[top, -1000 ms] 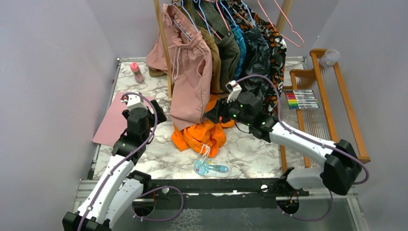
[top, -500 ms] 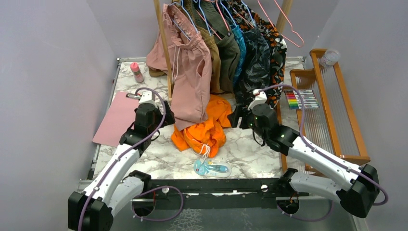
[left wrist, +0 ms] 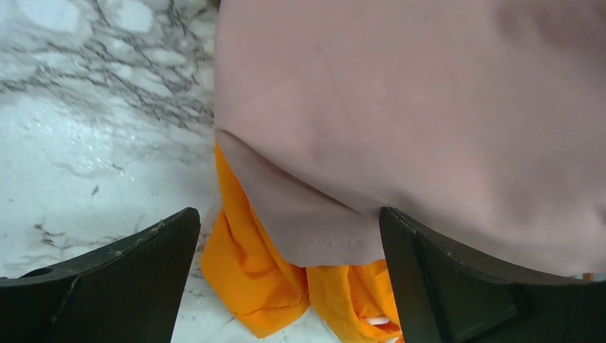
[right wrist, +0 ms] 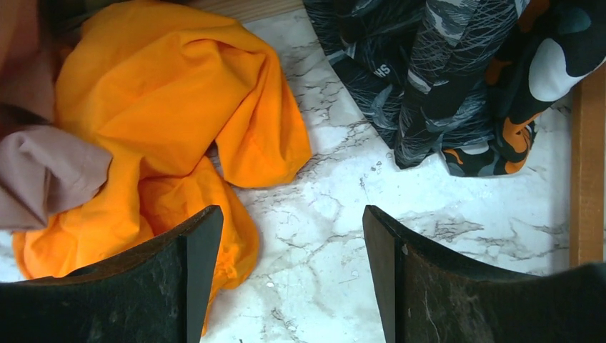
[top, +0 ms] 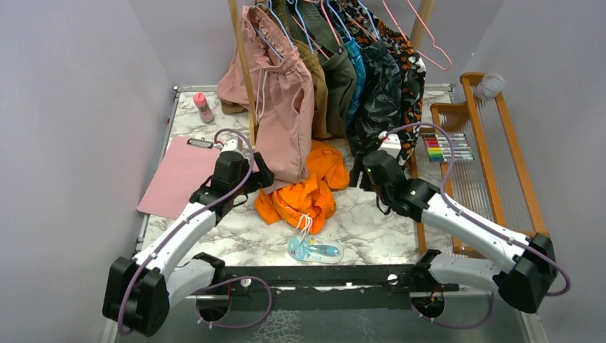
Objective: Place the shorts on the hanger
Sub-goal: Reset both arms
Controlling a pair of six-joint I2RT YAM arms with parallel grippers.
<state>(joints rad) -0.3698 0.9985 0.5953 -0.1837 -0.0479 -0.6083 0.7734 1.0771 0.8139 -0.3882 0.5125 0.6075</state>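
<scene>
The dusty pink shorts (top: 282,114) hang from the rack on a thin light blue hanger (top: 280,34); its hook is cut off at the top edge. Their lower hem drapes over bright orange shorts (top: 304,189) on the marble table. My left gripper (top: 259,176) is open just left of the hem. In the left wrist view the pink fabric (left wrist: 429,107) fills the top, and its hem lies between my open fingers (left wrist: 289,236) without being gripped. My right gripper (top: 361,170) is open and empty, right of the orange shorts (right wrist: 164,93), over bare marble (right wrist: 293,221).
Dark patterned garments (top: 379,78) and pink wire hangers (top: 421,32) hang to the right on the rack. A wooden post (top: 244,71) stands left of the shorts. There are also a pink clipboard (top: 177,177), a small bottle (top: 204,107), markers (top: 448,146), a wooden loom (top: 500,143) and a blue packet (top: 314,250).
My left gripper has moved right and forward up to the pink shorts' hem. My right gripper has drawn back from the shorts to the right. The shorts stay hanging.
</scene>
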